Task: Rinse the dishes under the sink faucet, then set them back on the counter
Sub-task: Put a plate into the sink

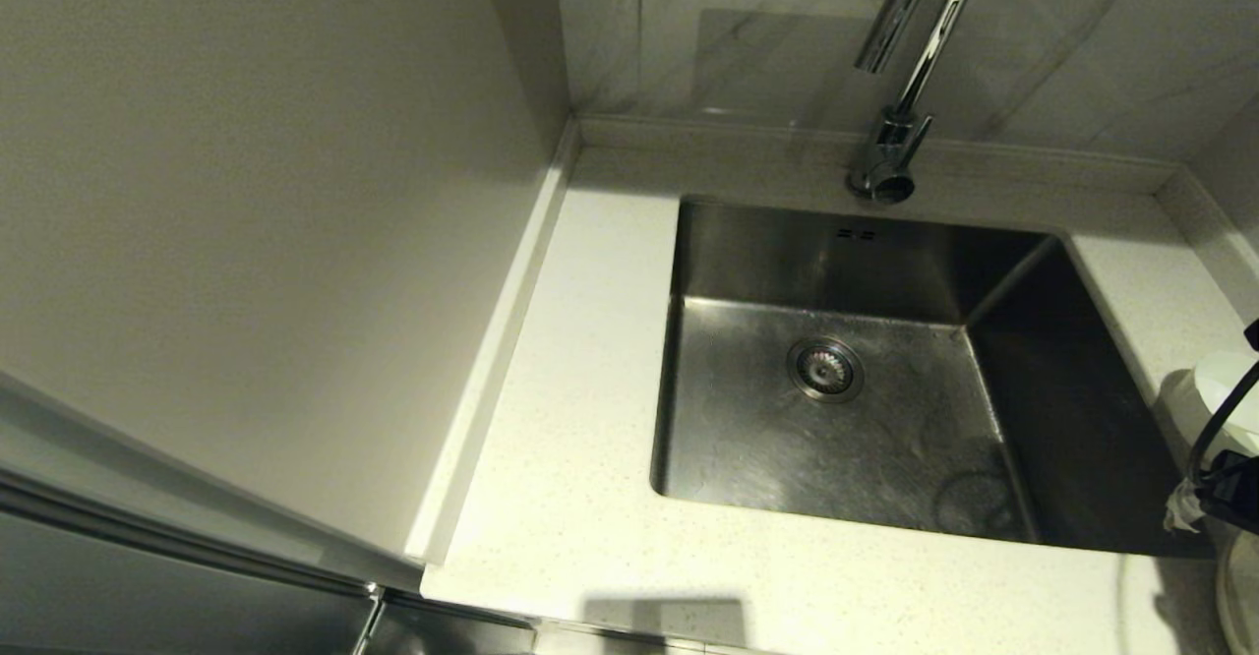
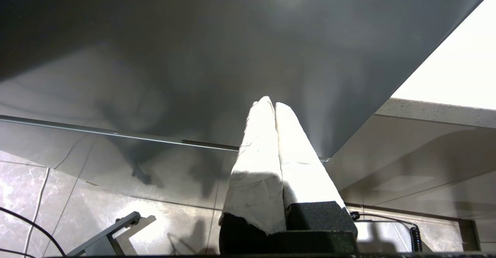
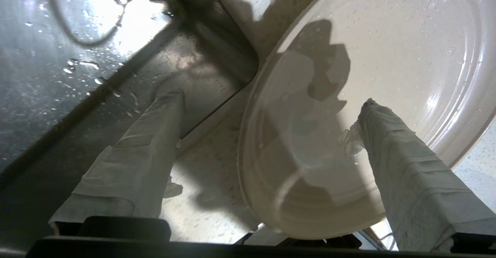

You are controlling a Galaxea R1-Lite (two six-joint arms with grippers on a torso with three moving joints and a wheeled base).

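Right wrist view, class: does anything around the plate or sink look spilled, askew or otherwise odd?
Nothing looks damaged or askew. The plate lies on the counter beside the sink, with water drops on it. Drops also dot the sink's wall and floor. The right gripper is open, one of its fingers over the plate.

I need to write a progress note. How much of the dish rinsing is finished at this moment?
The sink is empty, and water drops lie on the plate, which rests on the counter beside the basin, so it looks rinsed. The right gripper stands open over its rim, holding nothing. The left gripper is shut and parked. Bowl and spoon cannot be judged.
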